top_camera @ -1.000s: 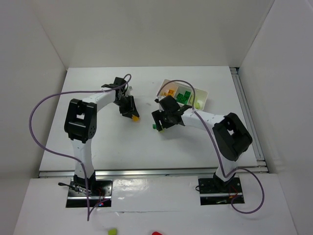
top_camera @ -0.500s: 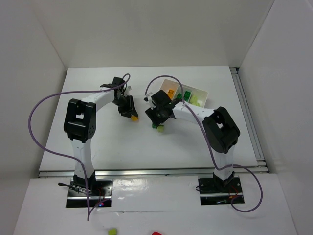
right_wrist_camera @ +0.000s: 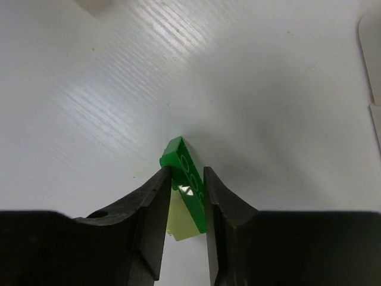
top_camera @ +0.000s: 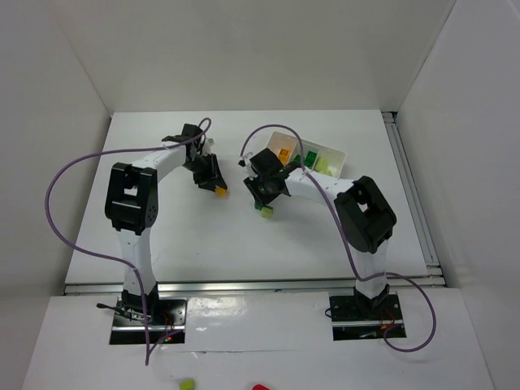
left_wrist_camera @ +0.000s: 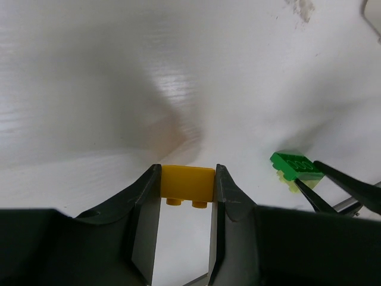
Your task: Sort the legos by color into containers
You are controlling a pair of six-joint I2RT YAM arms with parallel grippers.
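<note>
The right gripper [right_wrist_camera: 183,179] pinches a tilted green brick [right_wrist_camera: 190,190] atop a pale yellow-green brick [right_wrist_camera: 181,225], and the left gripper [left_wrist_camera: 187,179] clamps an orange brick [left_wrist_camera: 187,183]; lift slowly, squeezing firmly.

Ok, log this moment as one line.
left pincer: shut on orange brick | right pincer: shut on green brick | tray: partly filled

The left arm [top_camera: 130,199] is arching from the lower left of the frame up toward the centre. Its gripper [top_camera: 218,188] is pointing down and pinching an orange-yellow brick [left_wrist_camera: 188,182] between both fingers. The right arm [top_camera: 370,215] is folding leftward from the lower right. Its gripper [top_camera: 264,207] is reaching down at mid-frame, with the fingers pressing against both sides of a green brick [right_wrist_camera: 189,179].
</note>
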